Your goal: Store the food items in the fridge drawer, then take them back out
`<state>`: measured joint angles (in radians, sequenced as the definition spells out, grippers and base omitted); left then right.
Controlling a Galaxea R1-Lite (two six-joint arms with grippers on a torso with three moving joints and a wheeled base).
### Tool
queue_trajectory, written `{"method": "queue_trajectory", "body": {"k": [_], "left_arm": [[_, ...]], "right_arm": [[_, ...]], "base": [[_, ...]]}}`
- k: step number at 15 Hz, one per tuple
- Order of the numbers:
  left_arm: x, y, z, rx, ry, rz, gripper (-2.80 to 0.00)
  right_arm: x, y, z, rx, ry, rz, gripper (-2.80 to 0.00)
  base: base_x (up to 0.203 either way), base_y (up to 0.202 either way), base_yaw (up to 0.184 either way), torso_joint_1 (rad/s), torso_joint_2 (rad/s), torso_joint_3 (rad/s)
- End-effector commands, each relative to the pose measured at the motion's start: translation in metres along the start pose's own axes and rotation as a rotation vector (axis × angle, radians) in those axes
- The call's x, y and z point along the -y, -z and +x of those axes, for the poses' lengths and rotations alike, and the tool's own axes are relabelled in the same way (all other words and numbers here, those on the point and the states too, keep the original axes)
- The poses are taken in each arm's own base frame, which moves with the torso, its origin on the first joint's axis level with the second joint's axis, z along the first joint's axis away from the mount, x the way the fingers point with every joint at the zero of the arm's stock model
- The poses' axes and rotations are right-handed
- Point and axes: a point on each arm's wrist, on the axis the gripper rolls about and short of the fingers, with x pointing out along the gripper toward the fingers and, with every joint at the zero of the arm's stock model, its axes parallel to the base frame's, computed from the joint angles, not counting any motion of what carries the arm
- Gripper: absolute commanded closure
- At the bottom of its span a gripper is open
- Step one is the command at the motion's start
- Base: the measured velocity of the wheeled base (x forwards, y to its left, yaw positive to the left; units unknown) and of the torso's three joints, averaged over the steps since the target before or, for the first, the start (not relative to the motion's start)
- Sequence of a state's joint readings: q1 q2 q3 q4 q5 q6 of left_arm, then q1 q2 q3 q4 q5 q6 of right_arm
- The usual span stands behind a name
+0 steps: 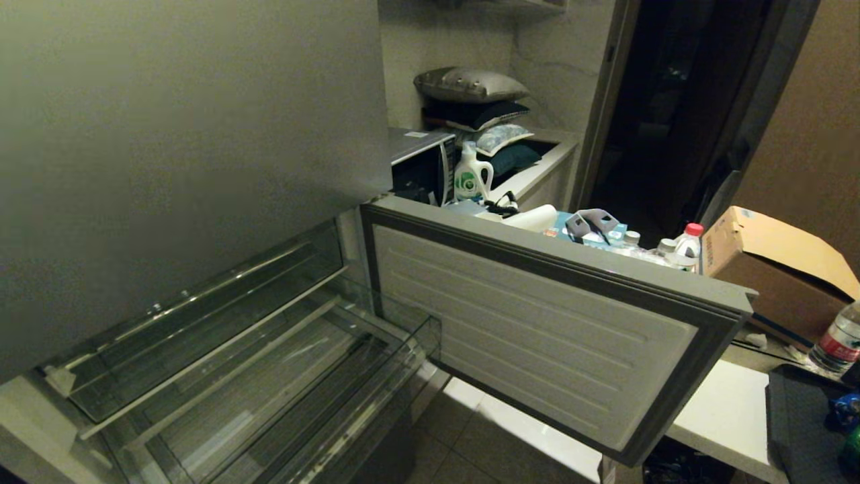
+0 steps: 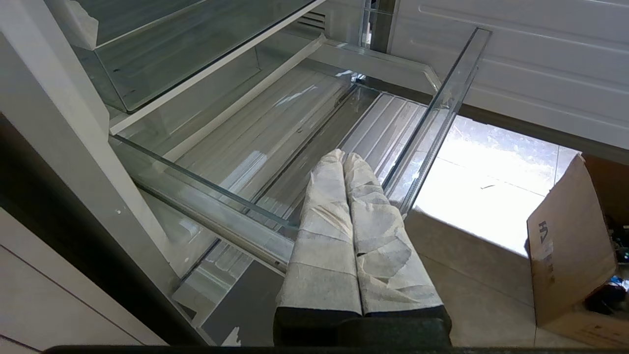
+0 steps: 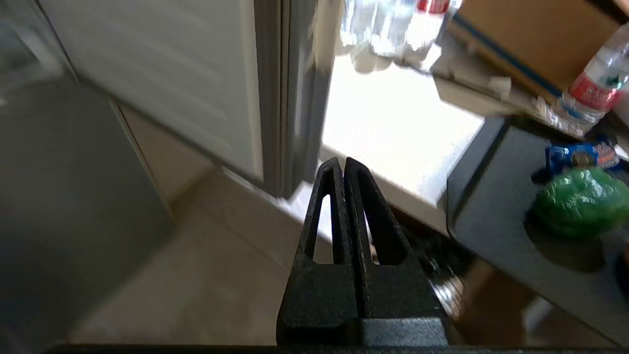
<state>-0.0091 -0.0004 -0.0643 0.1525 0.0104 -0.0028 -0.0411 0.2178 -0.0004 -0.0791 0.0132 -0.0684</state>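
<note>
The fridge drawer [image 1: 269, 386], a deep clear bin with a ribbed floor, stands pulled out at the bottom of the open fridge, and nothing shows inside it. In the left wrist view its glossy side rim [image 2: 449, 93] runs just beyond my left gripper [image 2: 342, 156], whose white-wrapped fingers are shut and empty above the drawer's near corner. My right gripper [image 3: 341, 164] is black, shut and empty, hanging over the floor near the door's edge. Two food items lie on a dark surface to the right: a green lumpy piece [image 3: 580, 206] and a blue packet [image 3: 582, 156]. Neither arm shows in the head view.
The open fridge door [image 1: 537, 323] juts out over a white slab [image 1: 725, 410]. A shallower clear tray [image 1: 201, 316] sits above the drawer. A cardboard box [image 1: 772, 269] and water bottles [image 1: 836, 339] stand at the right, beside the dark surface [image 1: 799, 417].
</note>
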Motion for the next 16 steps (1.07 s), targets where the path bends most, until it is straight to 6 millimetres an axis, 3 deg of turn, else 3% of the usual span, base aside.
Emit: {"method": "queue_trajectory", "body": {"k": [1,4,16], "left_arm": [[0.0,0.0,0.0,-0.001,0.0,0.0,0.0],[0.0,0.0,0.0,-0.001,0.0,0.0,0.0],[0.0,0.0004,0.0001,-0.002,0.0,0.0,0.0]], "right_arm": [[-0.0003,0.0104,-0.0058,0.071,-0.007,0.001,0.0],[-0.0004,0.0136,-0.0148,0.195,-0.016,-0.033,0.0],[-0.0004,0.0139,-0.0145,0.189,-0.019,-0.031,0.0]], "base": [[0.0,0.0,0.0,0.0,0.0,0.0],[0.0,0.0,0.0,0.0,0.0,0.0],[0.0,0.0,0.0,0.0,0.0,0.0]]}}
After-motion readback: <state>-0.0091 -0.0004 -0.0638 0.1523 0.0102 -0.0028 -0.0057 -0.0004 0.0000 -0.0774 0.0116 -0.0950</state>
